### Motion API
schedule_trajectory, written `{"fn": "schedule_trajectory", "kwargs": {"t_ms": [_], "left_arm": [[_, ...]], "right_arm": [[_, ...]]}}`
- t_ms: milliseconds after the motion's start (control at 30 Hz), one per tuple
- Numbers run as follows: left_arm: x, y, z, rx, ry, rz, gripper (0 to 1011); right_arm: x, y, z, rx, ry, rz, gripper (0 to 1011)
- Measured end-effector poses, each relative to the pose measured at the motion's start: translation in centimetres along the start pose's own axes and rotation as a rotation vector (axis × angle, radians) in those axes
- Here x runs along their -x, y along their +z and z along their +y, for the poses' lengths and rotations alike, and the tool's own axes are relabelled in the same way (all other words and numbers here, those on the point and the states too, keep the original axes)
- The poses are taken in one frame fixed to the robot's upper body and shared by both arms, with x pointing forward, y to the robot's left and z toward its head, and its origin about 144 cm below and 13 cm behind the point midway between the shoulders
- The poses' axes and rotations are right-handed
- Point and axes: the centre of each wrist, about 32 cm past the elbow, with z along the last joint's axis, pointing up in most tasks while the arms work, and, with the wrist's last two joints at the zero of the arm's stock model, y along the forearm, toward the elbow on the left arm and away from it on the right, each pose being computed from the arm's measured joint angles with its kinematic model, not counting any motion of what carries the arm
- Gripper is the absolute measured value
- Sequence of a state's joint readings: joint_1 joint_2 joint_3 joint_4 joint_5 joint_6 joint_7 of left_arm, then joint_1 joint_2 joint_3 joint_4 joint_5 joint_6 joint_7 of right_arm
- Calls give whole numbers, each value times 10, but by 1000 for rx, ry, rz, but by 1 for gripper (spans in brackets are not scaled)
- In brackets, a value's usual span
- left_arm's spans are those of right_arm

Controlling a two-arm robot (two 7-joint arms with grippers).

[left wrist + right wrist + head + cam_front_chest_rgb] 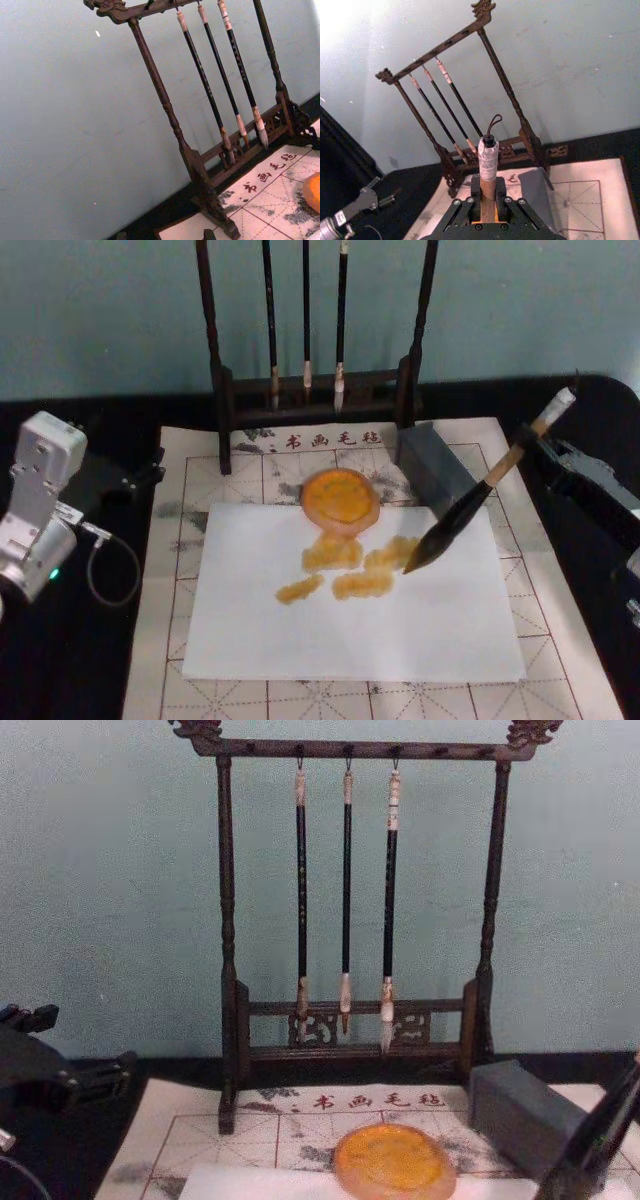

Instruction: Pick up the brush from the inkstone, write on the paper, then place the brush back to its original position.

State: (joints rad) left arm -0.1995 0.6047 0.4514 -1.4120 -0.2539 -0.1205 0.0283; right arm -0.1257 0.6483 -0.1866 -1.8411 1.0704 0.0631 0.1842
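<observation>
One brush (pixel 465 510) sits clamped in my right gripper (pixel 528 444), head view: tip on the paper (pixel 350 640) by the orange strokes (pixel 345 565), below the inkstone (pixel 340 497). Right wrist: fingers (pixel 462 212) pinch the handle. Chest: brush leans far right. Left gripper (pixel 135 478) parked left.

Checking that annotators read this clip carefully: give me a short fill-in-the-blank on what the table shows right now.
The brush, held by the right gripper, points its tip at the white ___.
___ thin brushes hang on the rack.
The grey block stands on the inkstone's ___ side.
The left gripper idles off the mat's ___ side.
Missing: paper; three; right; left.
</observation>
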Motion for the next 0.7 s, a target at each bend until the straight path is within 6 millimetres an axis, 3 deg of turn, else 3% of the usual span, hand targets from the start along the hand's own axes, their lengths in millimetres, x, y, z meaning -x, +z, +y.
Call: {"fn": "schedule_trajectory", "kwargs": {"t_ms": [700], "left_arm": [[0, 0, 0, 0, 0, 0, 1001]], "right_arm": [[0, -10, -3, 25, -23, -83, 200]]}}
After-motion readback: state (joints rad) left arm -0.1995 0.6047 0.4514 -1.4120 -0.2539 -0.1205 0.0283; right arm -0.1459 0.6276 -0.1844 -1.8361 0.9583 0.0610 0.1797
